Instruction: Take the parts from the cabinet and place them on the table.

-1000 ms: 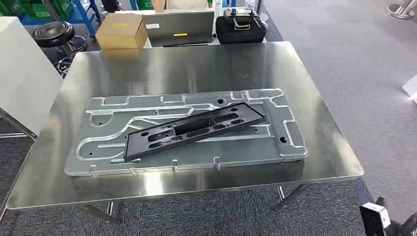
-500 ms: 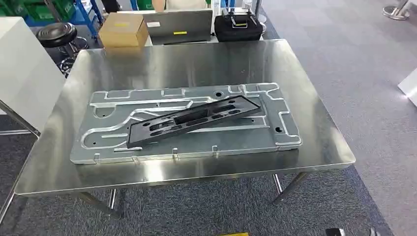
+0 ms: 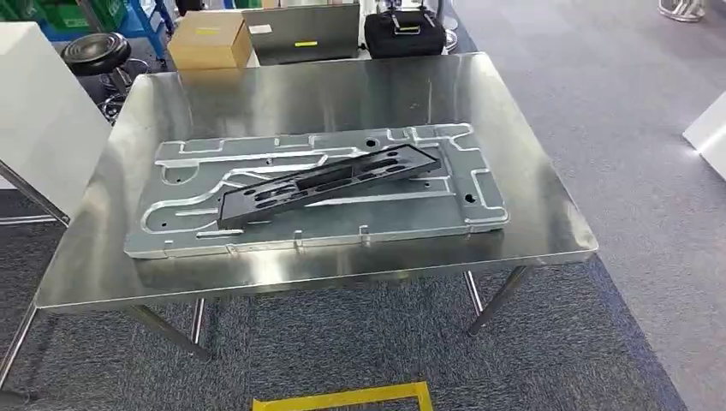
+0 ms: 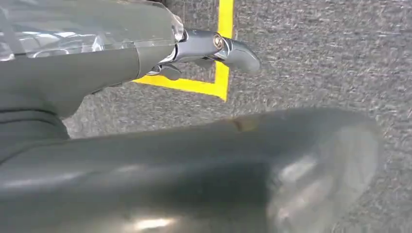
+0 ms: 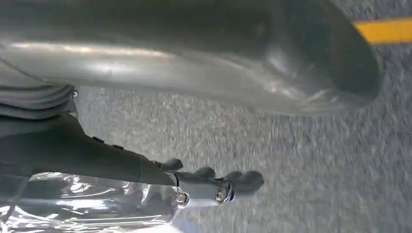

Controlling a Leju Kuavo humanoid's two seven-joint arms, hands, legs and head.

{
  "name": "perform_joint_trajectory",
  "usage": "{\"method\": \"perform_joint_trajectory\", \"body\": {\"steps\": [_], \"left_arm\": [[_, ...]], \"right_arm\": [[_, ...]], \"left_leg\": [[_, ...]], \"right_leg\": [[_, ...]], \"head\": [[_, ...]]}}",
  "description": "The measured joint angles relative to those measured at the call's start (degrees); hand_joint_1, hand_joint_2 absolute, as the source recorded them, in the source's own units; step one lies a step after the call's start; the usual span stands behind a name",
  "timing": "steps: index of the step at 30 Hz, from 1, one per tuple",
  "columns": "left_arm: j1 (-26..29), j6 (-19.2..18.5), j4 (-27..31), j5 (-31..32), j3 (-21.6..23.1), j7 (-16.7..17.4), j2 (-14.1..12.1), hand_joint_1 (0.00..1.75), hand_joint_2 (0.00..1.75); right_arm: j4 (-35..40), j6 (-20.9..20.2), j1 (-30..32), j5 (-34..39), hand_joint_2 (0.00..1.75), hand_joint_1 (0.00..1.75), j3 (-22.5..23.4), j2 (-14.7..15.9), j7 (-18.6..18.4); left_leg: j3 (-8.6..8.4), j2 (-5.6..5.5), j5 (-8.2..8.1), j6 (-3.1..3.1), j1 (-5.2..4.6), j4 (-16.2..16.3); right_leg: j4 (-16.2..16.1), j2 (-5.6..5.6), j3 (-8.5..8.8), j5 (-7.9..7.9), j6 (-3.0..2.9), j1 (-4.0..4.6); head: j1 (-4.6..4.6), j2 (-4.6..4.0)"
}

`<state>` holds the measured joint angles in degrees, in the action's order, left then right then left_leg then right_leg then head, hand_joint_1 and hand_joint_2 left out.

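1. Change since the earlier frames: the whole head view has shifted; the surface (image 3: 548, 205) now sits farther off and higher in the picture, and a yellow floor marking (image 3: 342, 398) has come into sight at the near edge; this reads as camera movement, the robot backing away, not movement of the parts.
2. Progress: two parts lie on the surface; a large silver plate (image 3: 479, 205) rests flat across its middle, and a long black frame (image 3: 325, 184) lies slantwise on top of the plate, touching it; that much of the placing looks done; the cabinet is not seen here, so whether more parts are left cannot be told.
3. Appearance of the parts: the plate is pale machined metal with raised winding ribs, small holes and tabs along its near edge; the frame is matt black, narrow, with several elongated slots.
4. Left robot hand (image 4: 214, 46): hangs over grey carpet beside the yellow marking; fingers extended, apart, grasping nothing; released.
5. Right robot hand (image 5: 214, 187): hangs over the carpet likewise; fingers apart, nothing held; released.
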<state>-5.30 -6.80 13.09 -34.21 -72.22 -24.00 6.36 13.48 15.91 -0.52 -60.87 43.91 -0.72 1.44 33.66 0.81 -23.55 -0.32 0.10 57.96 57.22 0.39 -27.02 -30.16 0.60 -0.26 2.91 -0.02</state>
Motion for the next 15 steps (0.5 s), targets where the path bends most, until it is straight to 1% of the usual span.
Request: {"method": "perform_joint_trajectory", "body": {"steps": [1, 2, 3, 4, 5, 6, 7, 8, 9, 10, 11, 12, 13, 14, 15], "left_arm": [[0.10, -0.02, 0.00, 0.00, 0.00, 0.00, 0.00, 0.00, 0.00], [0.25, -0.04, 0.00, 0.00, 0.00, -0.11, 0.00, 0.00, 0.00], [0.29, -0.09, 0.00, 0.00, 0.02, -0.15, 0.02, 0.00, 0.00], [0.29, -0.24, -0.02, -0.07, 0.02, -0.17, 0.11, 0.00, 0.00], [0.25, -0.69, -0.04, 0.00, 0.02, -0.17, 0.13, 0.00, 0.00], [0.20, -1.12, -0.04, 0.02, 0.02, -0.15, 0.11, 0.00, 0.00], [0.20, -1.53, -0.04, 0.02, 0.02, -0.13, 0.11, 0.00, 0.00], [0.19, -1.88, -0.04, 0.02, 0.02, 0.00, 0.09, 0.00, 0.00], [0.18, -2.05, -0.04, 0.00, 0.02, 0.24, 0.04, 0.00, 0.00], [0.15, -2.16, -0.04, 0.00, 0.02, 0.50, 0.02, 0.00, 0.00], [0.01, -2.30, -0.04, 0.00, 0.02, 0.70, -0.09, 0.00, 0.00], [-0.17, -2.43, -0.04, 0.00, 0.02, 0.99, -0.44, 0.00, 0.00], [-0.37, -2.78, -0.02, 0.00, 0.02, 1.31, -0.64, 0.00, 0.00], [-0.40, -2.93, -0.04, 0.00, 0.02, 1.71, -0.92, 0.00, 0.00], [-0.26, -2.91, -0.02, 0.09, -0.02, 2.12, -1.31, 0.00, 0.00]], "right_arm": [[-0.20, -0.26, 0.03, -0.04, 0.00, 0.00, -0.07, -0.15, 0.00], [-0.52, -0.57, -0.12, -0.13, 0.00, 0.00, -0.18, -0.42, 0.11], [-0.57, -0.59, -0.24, -0.15, 0.00, 0.00, -0.26, -0.46, 0.24], [-0.59, -0.65, -0.25, -0.20, 0.00, 0.00, -0.33, -0.59, 0.48], [-0.67, -0.72, -0.26, -0.26, 0.00, 0.00, -0.33, -0.70, 0.74], [-0.72, -0.74, -0.32, -0.39, 0.00, 0.00, -0.35, -0.74, 1.03], [-0.79, -0.74, -0.44, -0.44, 0.00, 0.00, -0.35, -0.78, 1.35], [-0.87, -0.81, -0.57, -0.55, 0.00, 0.00, -0.35, -0.83, 1.73], [-0.94, -0.96, -0.72, -0.59, 0.00, 0.00, -0.39, -1.00, 2.03], [-1.00, -0.94, -0.80, -0.68, 0.00, 0.00, -0.41, -1.11, 2.25], [-1.05, -0.92, -1.00, -0.83, 0.00, 0.00, -0.46, -1.36, 2.67], [-1.05, -0.83, -1.19, -0.92, 0.00, 0.00, -0.61, -1.77, 3.00], [-1.09, -0.46, -1.23, -1.07, 0.00, 0.00, -0.76, -2.09, 3.54], [-1.14, -0.19, -1.27, -1.31, 0.00, 0.00, -0.85, -2.40, 3.94], [-1.20, -0.04, -1.48, -1.88, 0.00, 0.00, -1.09, -2.95, 4.24]], "left_leg": [[0.08, -0.02, 0.27, -0.36, -0.13, 0.00], [0.59, -0.17, -0.44, -0.71, 0.19, 0.47], [1.58, -0.26, -3.48, -0.93, 0.18, 2.31], [2.75, -0.27, -7.30, -1.04, 0.23, 6.10], [3.99, -0.27, -10.61, -1.18, 0.24, 10.70], [4.71, -0.27, -12.82, -1.24, 0.24, 15.00], [4.61, -0.28, -12.95, -1.20, 0.23, 17.29], [3.58, -0.28, -11.60, -1.03, 0.21, 17.45], [1.21, -0.28, -9.06, -0.73, 0.16, 15.11], [-1.59, -0.28, -7.18, -0.40, 0.11, 11.53], [-5.69, -0.26, -6.45, 0.12, -0.04, 6.02], [-9.84, -0.20, -7.74, 0.48, -0.20, 0.84], [-11.83, -0.19, -8.81, 0.54, -0.42, -3.24], [-10.95, -0.21, -8.59, 0.70, -0.46, -2.73], [-10.68, -0.21, -8.26, 1.10, -0.57, -2.60]], "right_leg": [[-0.37, -0.08, -0.22, 0.49, -0.55, -0.23], [-0.64, -0.37, -0.95, 1.52, -1.23, -0.48], [-0.66, -0.32, -1.83, 2.16, -1.57, -0.41], [-0.59, -0.37, -2.67, 2.82, -1.79, -0.35], [-0.56, -0.40, -3.56, 3.45, -1.92, -0.21], [-0.49, -0.42, -4.55, 4.20, -2.00, -0.04], [-0.37, -0.44, -5.48, 4.85, -2.00, 0.10], [-0.20, -0.44, -6.44, 5.48, -1.98, 0.22], [-0.01, -0.44, -7.42, 6.13, -1.93, 0.35], [0.11, -0.43, -8.16, 6.68, -1.89, 0.47], [0.25, -0.39, -8.84, 7.35, -1.81, 0.54], [0.44, -0.34, -9.25, 7.81, -1.53, 0.80], [0.73, -0.43, -9.59, 8.31, -1.26, 0.94], [0.56, -0.61, -9.49, 8.98, -1.00, 0.90], [0.42, -0.63, -9.61, 9.60, -0.73, 0.68]], "head": [[0.00, 0.00], [0.00, 0.00], [0.00, 0.00], [0.00, 0.00], [0.00, 0.00], [0.00, 0.00], [0.00, 0.00], [0.00, 0.00], [0.00, 0.00], [0.00, 0.00], [0.00, 0.00], [0.02, 0.00], [0.00, 0.00], [-0.02, 0.00], [0.00, 0.00]]}}
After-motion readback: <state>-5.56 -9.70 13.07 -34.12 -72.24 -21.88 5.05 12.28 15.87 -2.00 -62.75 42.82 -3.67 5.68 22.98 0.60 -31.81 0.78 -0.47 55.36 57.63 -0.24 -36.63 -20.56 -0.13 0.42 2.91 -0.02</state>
